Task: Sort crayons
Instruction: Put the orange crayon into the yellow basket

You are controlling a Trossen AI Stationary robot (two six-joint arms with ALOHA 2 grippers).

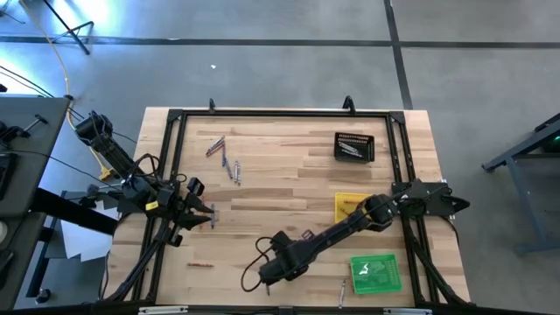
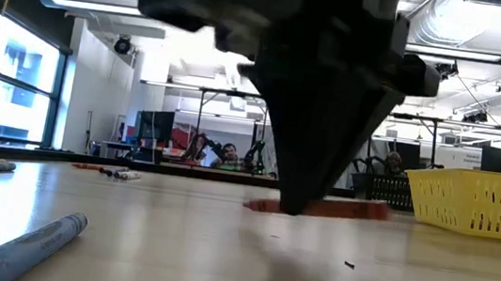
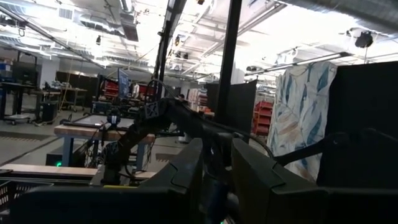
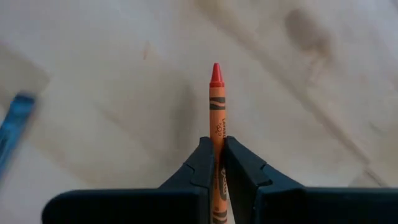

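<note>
My right gripper [image 4: 217, 146] is shut on an orange-red crayon [image 4: 216, 99]. It stands near the table's front edge, left of the middle [image 1: 276, 262], fingers pointing down. In the low view the crayon [image 2: 337, 208] lies level at the gripper's tip [image 2: 292, 208]. Several grey and reddish crayons [image 1: 224, 157] lie on the far left of the table. A red one [image 1: 199, 264] and a grey one [image 1: 341, 293] lie near the front. My left gripper [image 1: 203, 214] waits at the table's left, open and holding nothing. My right gripper pinches the crayon's wrapped shaft [image 4: 217, 134] between its two fingers, well back from the pointed tip [image 4: 216, 70]. The fingers come from above and lie across the crayon. It stays level; a shadow on the wood below shows it clear of the table.
A black tray [image 1: 353, 147] stands at the far right, a yellow tray [image 1: 347, 203] right of the middle and a green tray [image 1: 376, 273] at the front right. A grey crayon [image 2: 25, 247] lies close to the low camera. A blurred blue stick [image 4: 12, 127] lies near the held crayon.
</note>
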